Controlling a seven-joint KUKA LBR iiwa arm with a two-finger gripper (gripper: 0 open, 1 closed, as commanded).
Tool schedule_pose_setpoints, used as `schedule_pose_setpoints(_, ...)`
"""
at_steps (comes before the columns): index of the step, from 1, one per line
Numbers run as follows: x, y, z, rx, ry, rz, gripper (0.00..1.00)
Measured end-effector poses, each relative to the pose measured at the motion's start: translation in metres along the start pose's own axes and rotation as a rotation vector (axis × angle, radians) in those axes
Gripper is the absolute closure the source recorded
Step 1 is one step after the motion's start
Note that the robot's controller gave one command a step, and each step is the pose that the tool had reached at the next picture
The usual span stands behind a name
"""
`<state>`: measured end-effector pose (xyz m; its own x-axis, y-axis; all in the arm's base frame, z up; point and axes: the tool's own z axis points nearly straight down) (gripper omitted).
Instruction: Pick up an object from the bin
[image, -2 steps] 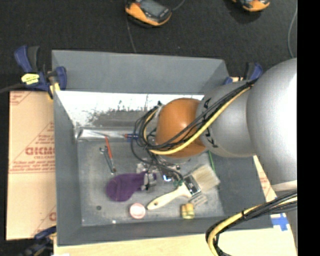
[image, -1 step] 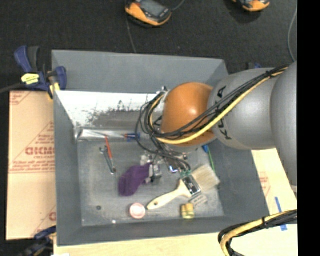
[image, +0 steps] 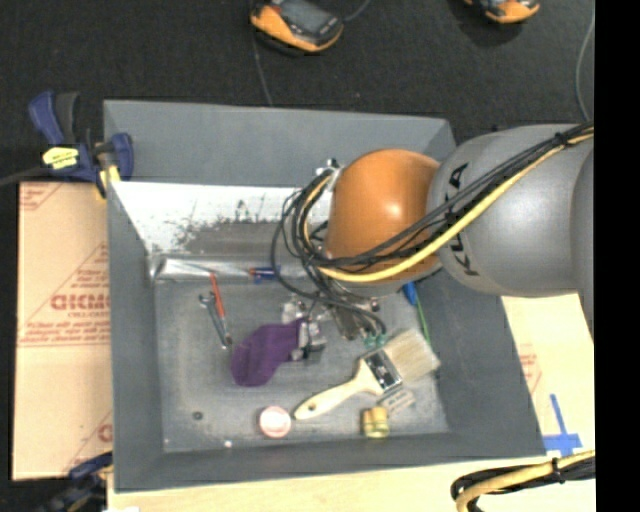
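Inside a grey metal bin (image: 135, 330), the arm's gripper (image: 308, 338) sits at the right edge of a crumpled purple cloth (image: 260, 357) mid-floor. Whether it is open or closed cannot be told. A paintbrush (image: 362, 382) lies nearby.

a purple soft thing (image: 258, 358), crumpled like a small cloth or pouch, is seen lying on the floor of the bin (image: 180, 400), near its middle. its right end is found just beneath the gripper (image: 305, 338).
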<state>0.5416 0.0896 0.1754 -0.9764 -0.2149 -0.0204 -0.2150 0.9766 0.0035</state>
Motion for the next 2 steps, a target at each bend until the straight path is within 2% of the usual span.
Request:
schedule_pose_setpoints(1,-0.003,0.001,-0.014,0.003,-0.003,-0.031,1.0)
schedule_pose_setpoints(2,-0.001,0.016,-0.036,0.0,-0.004,-0.027,1.0)
